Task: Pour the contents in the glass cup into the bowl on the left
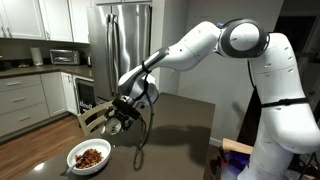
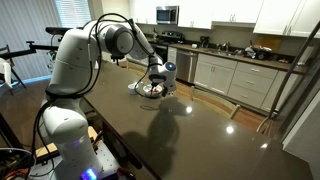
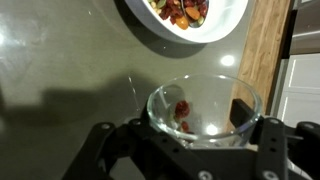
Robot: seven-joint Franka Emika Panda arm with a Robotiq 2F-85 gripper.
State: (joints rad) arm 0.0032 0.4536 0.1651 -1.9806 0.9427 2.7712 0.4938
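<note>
Wrist view: the claw [image 3: 190,140] is clenched on the glass cup [image 3: 205,100], jaws either side of it. A few reddish contents [image 3: 182,109] sit low inside the glass. The bowl [image 3: 232,22] lies ahead of the cup, up at the top of this frame and apart from the glass rim, with food heaped in it. So the pour, I'd say, turns on carrying and tipping the cup's mouth that way.

In an exterior view the height gap shows instead. The claw [image 1: 113,113] hangs above the counter [image 1: 180,120], and the bowl [image 1: 73,160] sits lower, toward the near counter edge. In an exterior view from the far side, the claw [image 2: 158,80] overlaps the bowl, and the glass is too small to make out.
</note>
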